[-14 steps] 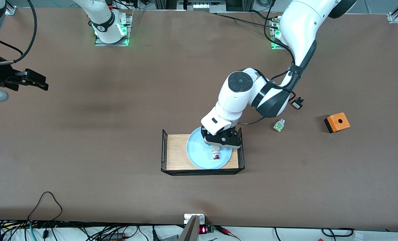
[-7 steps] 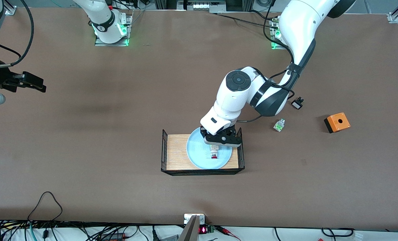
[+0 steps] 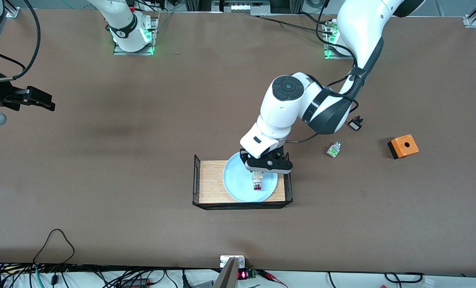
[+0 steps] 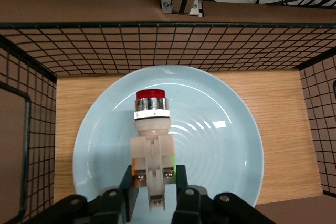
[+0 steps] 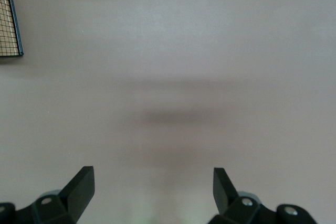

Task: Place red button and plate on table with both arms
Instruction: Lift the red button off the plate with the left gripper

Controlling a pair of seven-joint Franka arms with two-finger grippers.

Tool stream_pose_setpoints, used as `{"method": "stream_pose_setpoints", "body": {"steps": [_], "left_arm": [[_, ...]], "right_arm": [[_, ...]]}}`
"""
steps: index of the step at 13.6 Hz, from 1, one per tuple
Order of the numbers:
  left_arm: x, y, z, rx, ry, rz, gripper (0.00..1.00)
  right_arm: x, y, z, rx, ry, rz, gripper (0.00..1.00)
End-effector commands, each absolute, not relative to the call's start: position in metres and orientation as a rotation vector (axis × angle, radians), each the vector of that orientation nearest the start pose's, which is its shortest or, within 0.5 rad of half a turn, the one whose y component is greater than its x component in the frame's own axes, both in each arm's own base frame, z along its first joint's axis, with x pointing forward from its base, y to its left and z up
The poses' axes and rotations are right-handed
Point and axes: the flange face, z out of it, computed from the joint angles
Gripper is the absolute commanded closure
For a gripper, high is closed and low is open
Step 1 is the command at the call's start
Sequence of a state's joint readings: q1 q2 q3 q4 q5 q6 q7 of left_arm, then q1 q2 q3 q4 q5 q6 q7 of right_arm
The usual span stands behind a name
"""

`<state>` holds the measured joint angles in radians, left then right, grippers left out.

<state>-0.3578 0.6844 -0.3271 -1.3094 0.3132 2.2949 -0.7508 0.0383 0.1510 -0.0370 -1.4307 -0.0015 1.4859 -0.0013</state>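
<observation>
Now my left gripper [image 4: 154, 190] pinches the red button [image 3: 257, 183] by its whitish body over the plate [image 3: 238, 182] in the tray, a light, stiff part I judge safest held there, while my right gripper [image 5: 152, 190] waits, fingers spread, over the counter [image 3: 142, 160].

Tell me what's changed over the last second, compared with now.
The left gripper has closed on the red button and shifted slightly over the plate. The right gripper, open, drew a little toward the right arm's end of the table. The plate, wire-ended tray and other parts stayed put.
</observation>
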Motion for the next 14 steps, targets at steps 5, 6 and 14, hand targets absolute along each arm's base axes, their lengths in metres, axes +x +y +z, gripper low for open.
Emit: {"method": "stream_pose_setpoints", "body": {"steps": [5,6,14], "left_arm": [[0.612,-0.416,0.465,-3.203,-0.037,-0.511,1.0],[0.61,-0.41,0.473,-3.187,-0.048,-0.494,1.0],[0.635,-0.286,0.515,-3.033,-0.22,-0.305,1.0]], "right_arm": [[0.592,0.002,0.6,-3.144,-0.022,0.135,0.0],[0.593,0.003,0.601,-3.143,-0.024,0.133,0.0],[0.594,0.014,0.608,-3.132,-0.018,0.094,0.0]]}}
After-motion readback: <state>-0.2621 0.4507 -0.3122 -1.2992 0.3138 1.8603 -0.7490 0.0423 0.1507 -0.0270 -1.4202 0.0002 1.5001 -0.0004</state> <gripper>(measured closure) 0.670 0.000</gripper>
